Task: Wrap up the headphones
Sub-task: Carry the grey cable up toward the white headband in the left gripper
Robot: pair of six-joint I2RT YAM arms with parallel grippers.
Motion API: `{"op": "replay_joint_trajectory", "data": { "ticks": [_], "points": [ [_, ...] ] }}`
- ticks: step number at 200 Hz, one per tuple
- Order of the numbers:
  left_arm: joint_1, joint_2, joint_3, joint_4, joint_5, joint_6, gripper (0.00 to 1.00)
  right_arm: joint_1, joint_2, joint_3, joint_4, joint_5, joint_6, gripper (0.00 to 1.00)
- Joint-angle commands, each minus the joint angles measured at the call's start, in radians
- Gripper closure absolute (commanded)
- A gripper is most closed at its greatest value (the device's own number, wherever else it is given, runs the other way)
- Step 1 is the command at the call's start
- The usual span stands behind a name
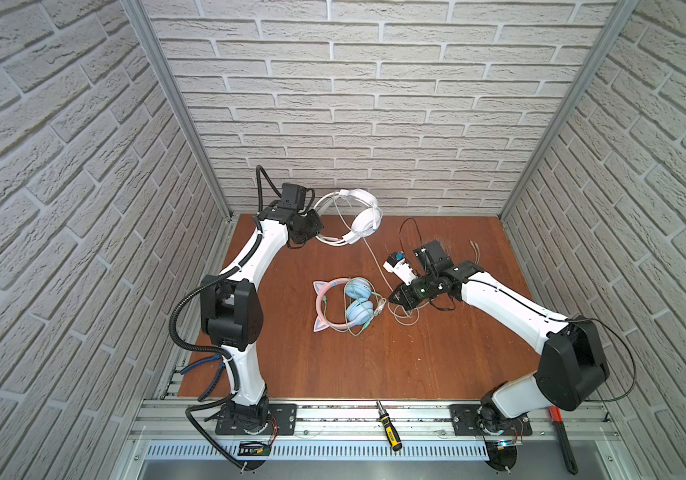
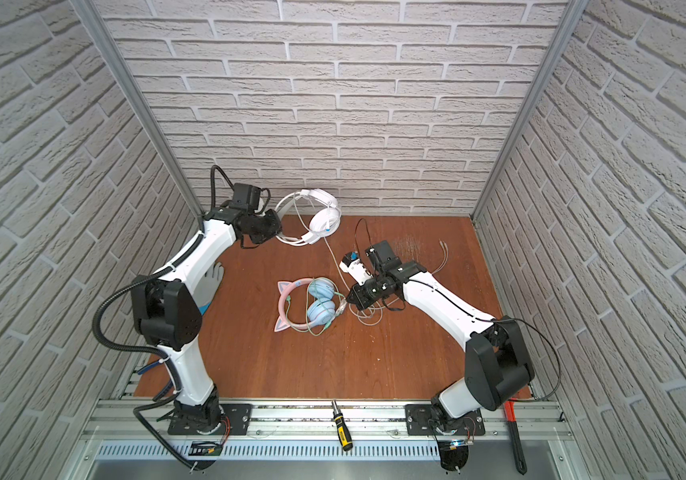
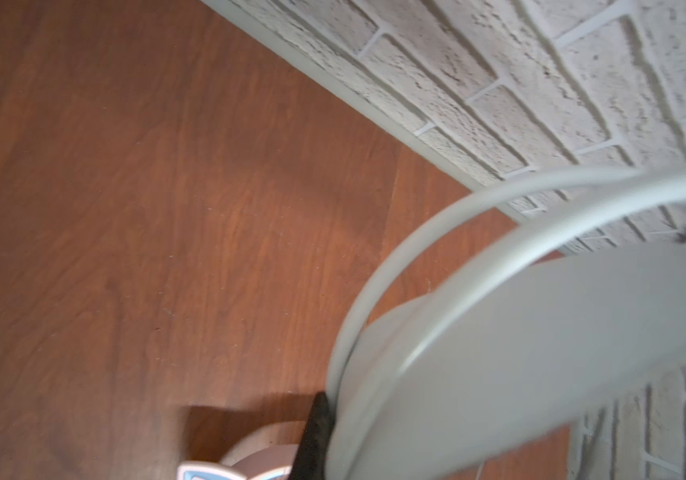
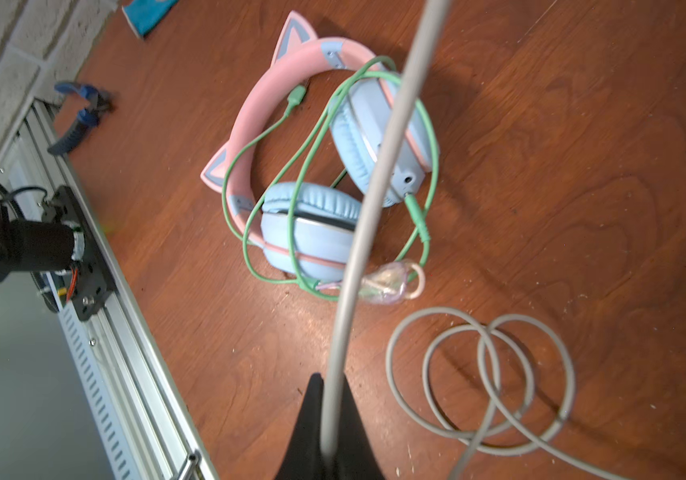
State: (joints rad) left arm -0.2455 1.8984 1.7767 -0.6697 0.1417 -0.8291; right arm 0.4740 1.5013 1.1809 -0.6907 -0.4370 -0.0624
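Note:
The white headphones [image 1: 360, 214] [image 2: 321, 216] are held up near the back wall, and my left gripper [image 1: 313, 227] [image 2: 275, 231] is shut on their headband [image 3: 499, 353]. Only one black finger [image 3: 316, 432] shows in the left wrist view. Their white cable [image 4: 340, 332] runs down to my right gripper [image 1: 395, 297] [image 2: 349, 297] [image 4: 330, 384], which is shut on it. Past the grip, the cable lies in loose loops [image 4: 389, 361] on the table. The pink cat-ear headphones [image 1: 345, 305] [image 2: 308, 305] [image 4: 308, 224] lie flat mid-table, with their green cable [image 4: 430, 137] draped over them.
A small white and black device [image 1: 399, 268] is fixed to my right gripper. A thin loose wire [image 1: 476, 249] lies at the back right. A yellow-black screwdriver [image 1: 389, 428] and a red-handled tool [image 1: 561, 440] rest on the front rail. Blue pliers [image 1: 204, 365] and a glove [image 2: 213, 282] lie at the left.

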Motion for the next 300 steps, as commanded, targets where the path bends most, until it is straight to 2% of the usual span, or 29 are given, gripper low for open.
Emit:
{"op": "replay_joint_trajectory", "data": {
  "ticks": [1, 58, 110, 160, 185, 222, 255, 300],
  "points": [
    [-0.025, 0.022, 0.073, -0.058, -0.105, 0.011, 1.0, 0.031, -0.03, 0.088, -0.172, 0.053, -0.097, 0.94],
    [-0.104, 0.084, 0.149, -0.166, -0.21, 0.058, 1.0, 0.055, 0.031, 0.351, -0.42, 0.109, -0.24, 0.94],
    [-0.172, 0.166, 0.275, -0.29, -0.277, 0.171, 1.0, 0.055, 0.102, 0.545, -0.506, 0.121, -0.317, 0.94],
    [-0.222, 0.252, 0.42, -0.444, -0.321, 0.297, 1.0, 0.055, 0.181, 0.713, -0.601, 0.201, -0.361, 0.94],
    [-0.242, 0.266, 0.444, -0.474, -0.342, 0.343, 1.0, 0.054, 0.211, 0.78, -0.636, 0.237, -0.375, 0.94],
    [-0.247, 0.265, 0.445, -0.482, -0.344, 0.396, 1.0, 0.055, 0.248, 0.855, -0.657, 0.329, -0.376, 0.94],
    [-0.265, 0.248, 0.432, -0.451, -0.304, 0.486, 1.0, 0.052, 0.252, 0.818, -0.555, 0.473, -0.364, 0.94],
    [-0.287, 0.229, 0.429, -0.437, -0.269, 0.576, 1.0, -0.002, 0.309, 0.815, -0.432, 0.5, -0.341, 0.94]
  ]
}}
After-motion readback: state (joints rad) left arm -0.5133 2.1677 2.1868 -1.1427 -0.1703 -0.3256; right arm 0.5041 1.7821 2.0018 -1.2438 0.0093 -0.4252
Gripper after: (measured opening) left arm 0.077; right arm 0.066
